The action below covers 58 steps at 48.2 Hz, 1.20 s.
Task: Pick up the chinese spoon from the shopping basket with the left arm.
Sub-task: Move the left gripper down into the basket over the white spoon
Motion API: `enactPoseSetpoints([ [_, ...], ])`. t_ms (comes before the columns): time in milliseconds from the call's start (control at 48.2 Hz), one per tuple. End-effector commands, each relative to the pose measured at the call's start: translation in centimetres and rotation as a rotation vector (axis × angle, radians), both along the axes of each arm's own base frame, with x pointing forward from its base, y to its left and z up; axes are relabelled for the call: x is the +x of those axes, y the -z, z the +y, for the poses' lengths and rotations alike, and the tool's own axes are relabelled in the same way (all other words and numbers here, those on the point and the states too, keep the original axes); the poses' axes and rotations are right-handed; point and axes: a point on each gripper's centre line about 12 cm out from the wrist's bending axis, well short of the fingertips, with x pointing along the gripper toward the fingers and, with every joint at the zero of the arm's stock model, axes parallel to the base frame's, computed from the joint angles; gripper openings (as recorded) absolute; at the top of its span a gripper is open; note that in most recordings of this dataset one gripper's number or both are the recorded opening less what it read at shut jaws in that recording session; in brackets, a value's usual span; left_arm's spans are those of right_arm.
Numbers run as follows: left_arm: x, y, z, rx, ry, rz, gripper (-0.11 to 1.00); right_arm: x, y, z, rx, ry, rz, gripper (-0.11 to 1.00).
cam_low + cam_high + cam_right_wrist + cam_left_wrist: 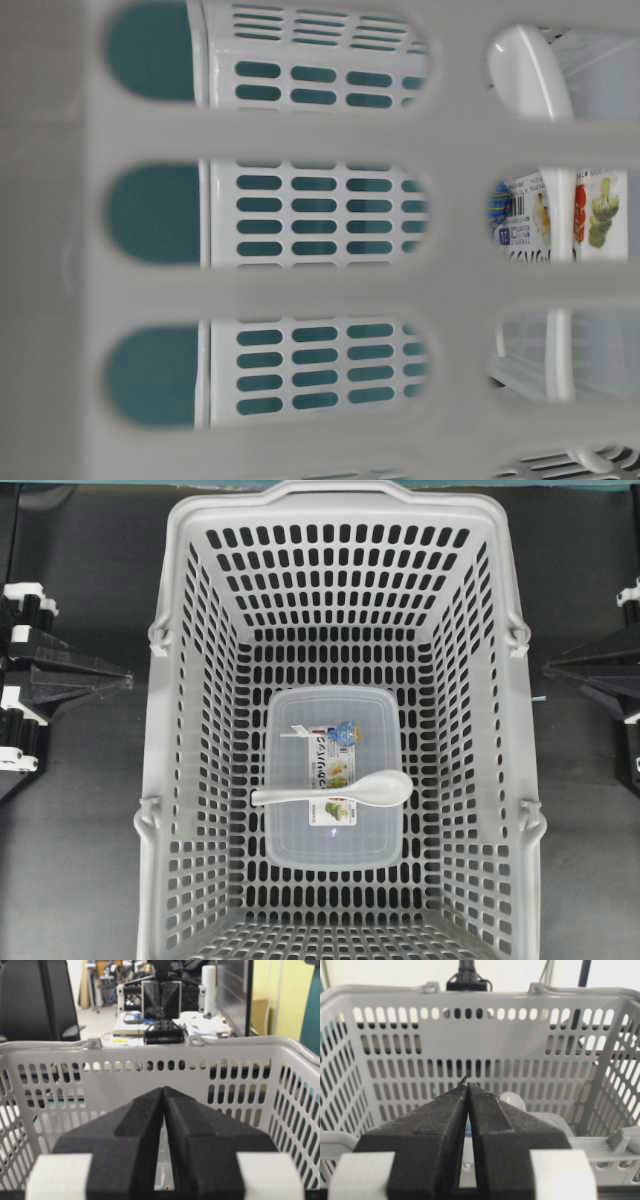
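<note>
The white chinese spoon (340, 793) lies across the lid of a clear rectangular container (300, 835) on the floor of the grey shopping basket (160, 730). Its bowl points right and its handle left. The bowl shows in the left wrist view (514, 1099) behind my fingers, and in the table-level view (525, 60) through the basket wall. My left gripper (128, 680) is shut and empty outside the basket's left wall (470, 995); its jaws meet at the tips (467, 1085). My right gripper (547, 668) is shut and empty outside the right wall (150, 1045); its tips touch (163, 1089).
The basket's tall slotted walls stand between both grippers and the spoon. Hinged handle mounts (158, 635) sit on the side rims. The container carries a printed label (338, 770). A dark tabletop (70, 860) surrounds the basket.
</note>
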Motion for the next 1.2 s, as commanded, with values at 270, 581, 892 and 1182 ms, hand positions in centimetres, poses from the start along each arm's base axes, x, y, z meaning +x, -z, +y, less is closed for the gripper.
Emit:
enactPoseSetpoints([
  [270,3.1,-3.7,-0.7,0.027,0.028,0.176,0.0,0.3,0.2,0.2,0.027,-0.009,0.034,-0.01],
  [581,9.3,-4.3,-2.3,0.052,0.073,0.423,0.0,0.3,0.6,0.2,0.047,-0.01,0.075,-0.01],
  [892,15.1,-2.9,-4.3,0.053,0.104,0.639,0.0,0.3,0.9,0.2,0.046,-0.011,0.101,0.06],
  [1182,19.4,0.1,-5.3,0.071,0.108,0.834,0.0,0.2,1.0,0.1,0.046,-0.006,0.104,0.6],
])
